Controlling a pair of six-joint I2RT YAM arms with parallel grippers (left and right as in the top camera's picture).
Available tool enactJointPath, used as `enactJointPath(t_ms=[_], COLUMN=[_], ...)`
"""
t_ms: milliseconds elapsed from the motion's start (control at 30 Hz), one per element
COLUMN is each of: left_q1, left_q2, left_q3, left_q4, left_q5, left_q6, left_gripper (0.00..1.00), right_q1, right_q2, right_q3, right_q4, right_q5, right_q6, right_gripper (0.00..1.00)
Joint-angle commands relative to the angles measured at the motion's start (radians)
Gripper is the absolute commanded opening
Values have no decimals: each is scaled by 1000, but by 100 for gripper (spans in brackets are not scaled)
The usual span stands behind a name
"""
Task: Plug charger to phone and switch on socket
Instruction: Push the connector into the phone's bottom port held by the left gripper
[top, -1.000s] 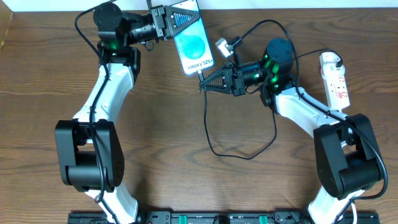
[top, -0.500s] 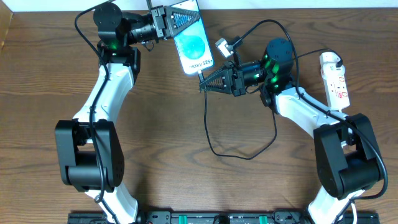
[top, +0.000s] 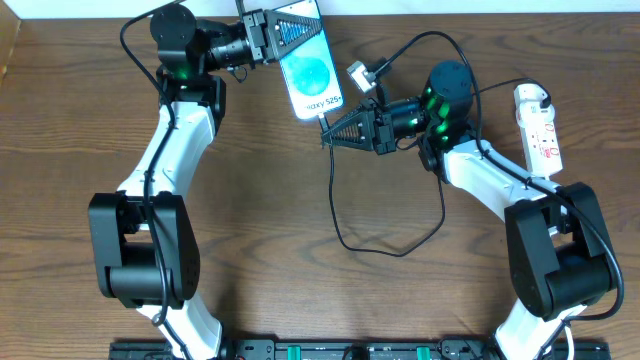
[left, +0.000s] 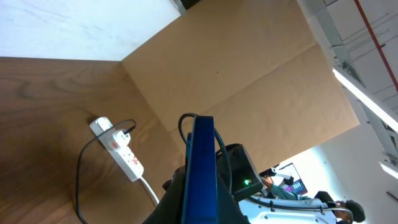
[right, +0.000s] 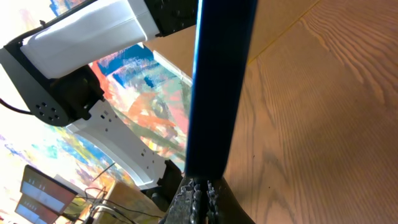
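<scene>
Up at the far side of the worktop, the left fingers are clenching the far end of the phone, its blue screen facing up. The right fingers are pinching the charger at its plug, right against the phone's near edge; whether it is seated I cannot tell. The black cable is looping nearer across the wood. The socket is lying well apart at the far right.
</scene>
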Motion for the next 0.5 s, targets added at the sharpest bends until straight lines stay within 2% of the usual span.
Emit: enactJointPath(t_ms=[0, 467], left_q1=[-3, -3], left_q2=[-15, -15], left_q3=[9, 9], left_q4=[12, 12], left_q5=[48, 47], left_q6=[10, 9], left_gripper=[8, 8], right_q1=[-11, -16], right_q2=[5, 5], right_q3=[10, 10], right_q4=[8, 8], right_q5=[29, 25], right_q6=[6, 5], right_gripper=[1, 1])
